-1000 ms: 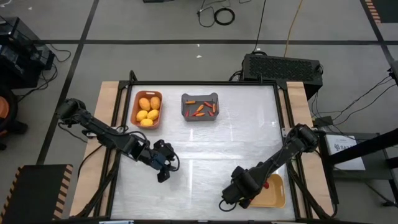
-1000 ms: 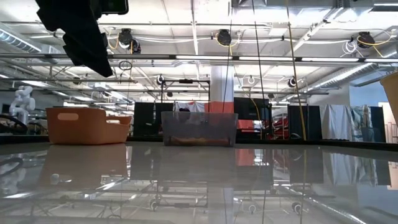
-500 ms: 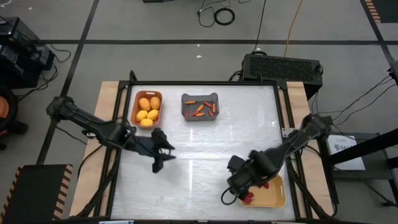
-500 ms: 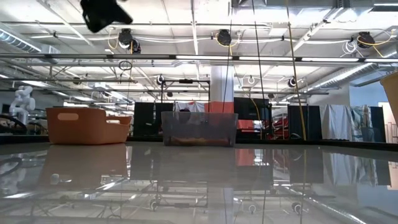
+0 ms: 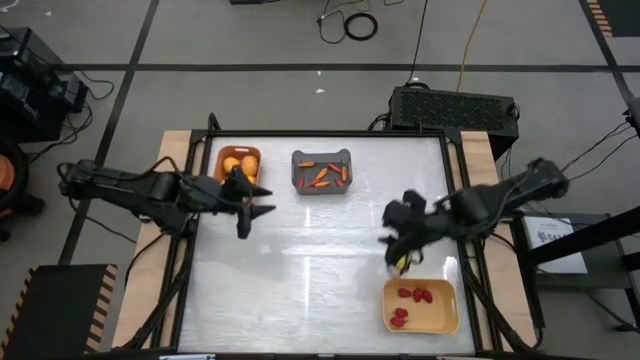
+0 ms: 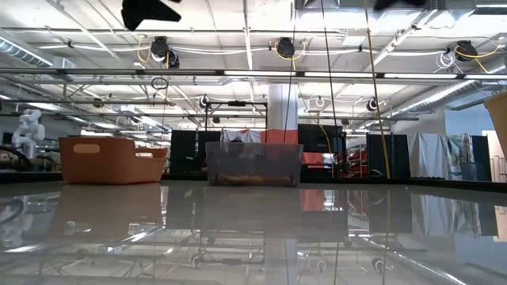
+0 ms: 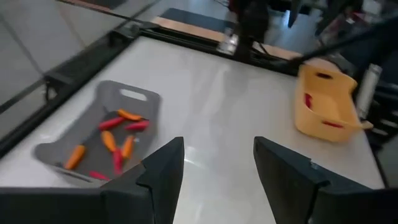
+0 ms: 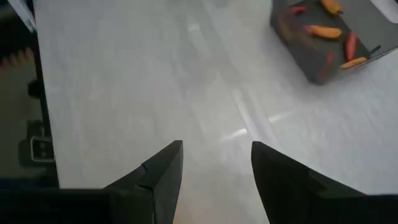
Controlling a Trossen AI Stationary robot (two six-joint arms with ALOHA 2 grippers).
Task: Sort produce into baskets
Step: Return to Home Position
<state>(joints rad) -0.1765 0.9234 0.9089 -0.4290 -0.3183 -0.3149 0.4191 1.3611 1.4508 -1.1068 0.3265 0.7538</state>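
Note:
The orange-brown basket (image 5: 240, 165) at the far left holds yellow-orange fruits (image 5: 232, 164). The dark grey basket (image 5: 322, 170) beside it holds slim orange-red peppers (image 7: 115, 140). The pale yellow basket (image 5: 421, 306) at the near right holds dark-red berries (image 5: 410, 295). My left gripper (image 5: 252, 212) hangs open and empty above the table, just near of the orange-brown basket. My right gripper (image 5: 392, 250) hangs open and empty above the table, just far of the pale yellow basket. Both wrist views show open fingers with nothing between them: the left gripper (image 7: 217, 168) and the right gripper (image 8: 214, 168).
The glossy white tabletop (image 5: 320, 270) lies bare between the baskets. A black frame (image 5: 452, 170) edges it. In the low view the orange-brown basket (image 6: 111, 158) and the grey basket (image 6: 253, 164) stand at the far edge, with a workshop room behind.
My left gripper has risen and gone from the table's near middle toward the far edge, to beside the orange-brown basket. My right gripper has risen from the near edge by the pale yellow basket and gone toward the far right, uncovering the berries in it.

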